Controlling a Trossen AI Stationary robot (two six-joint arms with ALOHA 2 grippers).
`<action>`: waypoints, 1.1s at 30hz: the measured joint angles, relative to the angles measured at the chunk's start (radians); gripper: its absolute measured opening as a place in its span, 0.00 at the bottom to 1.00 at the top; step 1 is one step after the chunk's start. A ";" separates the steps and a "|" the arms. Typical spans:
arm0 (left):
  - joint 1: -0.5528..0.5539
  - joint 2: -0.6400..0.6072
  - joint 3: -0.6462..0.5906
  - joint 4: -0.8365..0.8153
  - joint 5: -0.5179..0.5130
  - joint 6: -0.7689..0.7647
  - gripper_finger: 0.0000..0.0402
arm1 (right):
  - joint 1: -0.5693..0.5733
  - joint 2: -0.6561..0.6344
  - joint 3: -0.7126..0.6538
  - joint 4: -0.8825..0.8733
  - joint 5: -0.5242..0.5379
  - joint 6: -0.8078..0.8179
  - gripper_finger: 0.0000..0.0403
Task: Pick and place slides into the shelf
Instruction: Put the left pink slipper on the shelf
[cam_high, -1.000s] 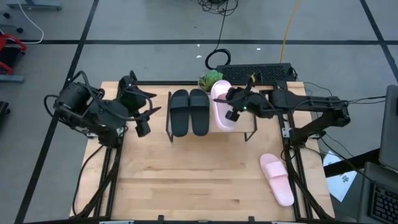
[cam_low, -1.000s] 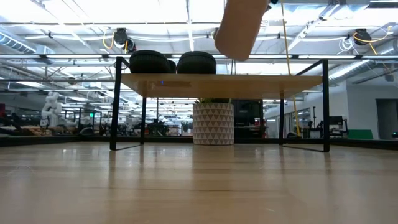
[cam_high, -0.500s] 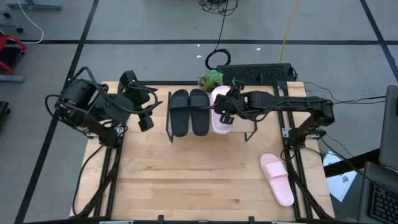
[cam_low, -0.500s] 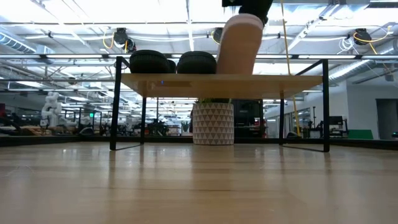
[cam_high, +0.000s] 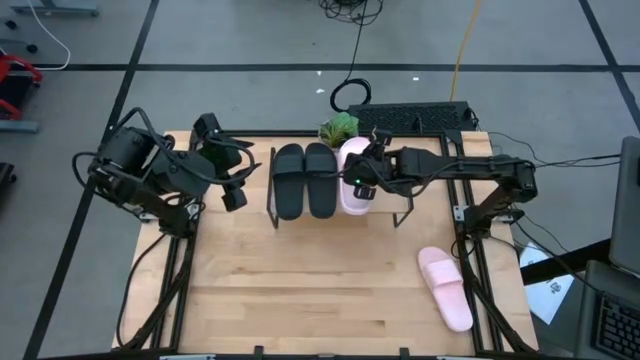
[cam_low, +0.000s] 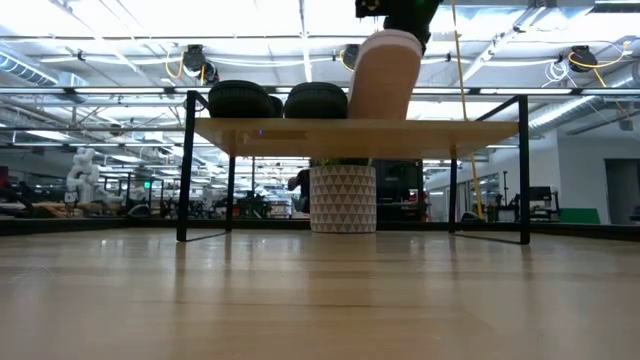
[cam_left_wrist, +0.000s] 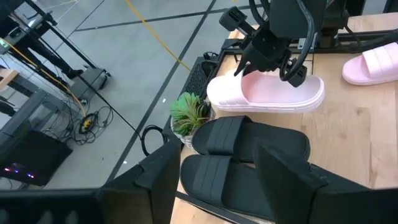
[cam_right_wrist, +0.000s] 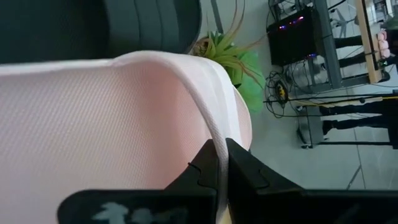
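Lowered since a second ago, the pink slide (cam_high: 352, 180) now touches the shelf (cam_low: 350, 127) beside the black pair (cam_high: 304, 178), its edge pinched by the closed right hand (cam_high: 362, 183). Left hand (cam_high: 230, 170) waits open nearby.

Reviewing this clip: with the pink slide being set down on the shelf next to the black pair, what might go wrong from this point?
The right gripper pinches only the thin strap edge of the pale pink slide sandal, which stands tilted on the low wooden-topped wire shelf; released like this, it may tip rather than settle flat. It sits close beside the matte black slide sandals, so lowering it might nudge them. The potted green plant stands just behind the shelf.
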 joint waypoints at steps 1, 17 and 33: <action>0.000 0.000 0.000 0.000 0.000 0.000 0.51 | 0.000 0.001 -0.003 0.003 0.000 -0.003 0.00; 0.000 0.000 0.000 0.000 0.000 0.020 0.51 | 0.000 0.001 -0.077 0.083 -0.001 -0.016 0.00; 0.000 0.000 0.000 0.000 -0.001 0.026 0.51 | 0.000 0.010 -0.077 0.131 -0.044 -0.012 0.00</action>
